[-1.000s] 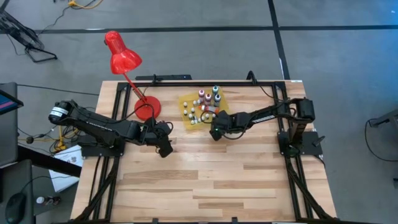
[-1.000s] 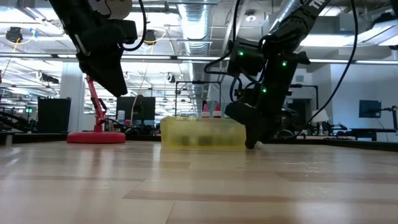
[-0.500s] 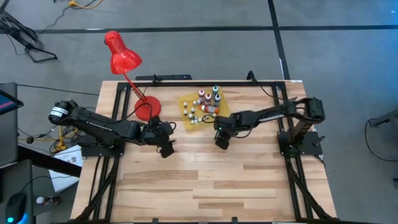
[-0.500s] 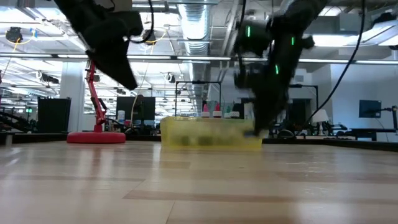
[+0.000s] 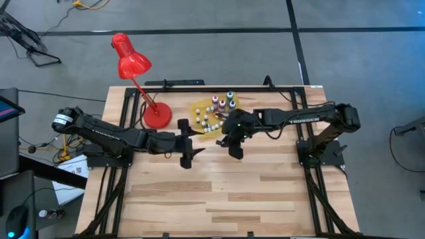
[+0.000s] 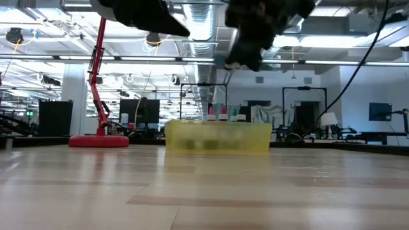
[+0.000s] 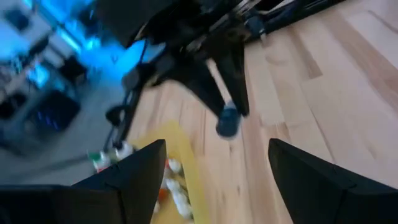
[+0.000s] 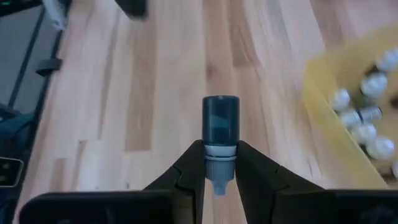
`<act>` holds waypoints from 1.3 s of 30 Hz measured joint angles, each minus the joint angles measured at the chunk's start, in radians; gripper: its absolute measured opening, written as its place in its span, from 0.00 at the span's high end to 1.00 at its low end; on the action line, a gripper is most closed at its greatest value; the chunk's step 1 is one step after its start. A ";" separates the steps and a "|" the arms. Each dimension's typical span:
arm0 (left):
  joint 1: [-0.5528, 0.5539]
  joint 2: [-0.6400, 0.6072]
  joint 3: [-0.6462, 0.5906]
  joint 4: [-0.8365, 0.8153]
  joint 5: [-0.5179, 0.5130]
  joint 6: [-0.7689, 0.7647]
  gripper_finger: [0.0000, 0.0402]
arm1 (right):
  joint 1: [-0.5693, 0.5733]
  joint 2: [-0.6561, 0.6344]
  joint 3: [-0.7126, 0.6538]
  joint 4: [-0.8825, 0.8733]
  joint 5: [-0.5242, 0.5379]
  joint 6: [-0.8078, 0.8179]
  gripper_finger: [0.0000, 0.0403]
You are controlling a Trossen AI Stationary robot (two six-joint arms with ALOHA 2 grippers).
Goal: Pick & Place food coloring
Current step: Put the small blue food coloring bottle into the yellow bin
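I've got a dark blue food coloring bottle (image 8: pixel 221 121) pinched by its pale neck in the right gripper (image 8: pixel 219 167), lifted clear of the wooden table (image 5: pixel 252 192) just beside the yellow bin (image 5: pixel 199 107), where the other little bottles (image 5: pixel 219 109) sit clustered. My left gripper (image 7: pixel 211 168) hovers close by with its fingers spread wide and nothing in them. I'd call this the carry step: next I need to bring the bottle to my open left gripper and hand it over.
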 joint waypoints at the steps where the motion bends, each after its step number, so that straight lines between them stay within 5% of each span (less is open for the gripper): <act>1: 0.000 0.000 0.000 0.015 0.011 0.035 0.31 | 0.002 0.004 0.017 -0.001 -0.003 -0.007 0.84; 12: -0.004 0.000 0.000 0.143 0.052 0.294 0.31 | 0.001 0.003 0.159 0.000 -0.045 -0.105 0.84; 32: -0.001 0.000 0.000 0.220 0.095 0.392 0.31 | 0.000 0.004 0.219 0.025 -0.053 -0.220 0.84; 39: -0.001 0.000 0.000 0.201 0.089 0.386 0.45 | 0.000 0.004 0.219 0.023 -0.056 -0.221 0.84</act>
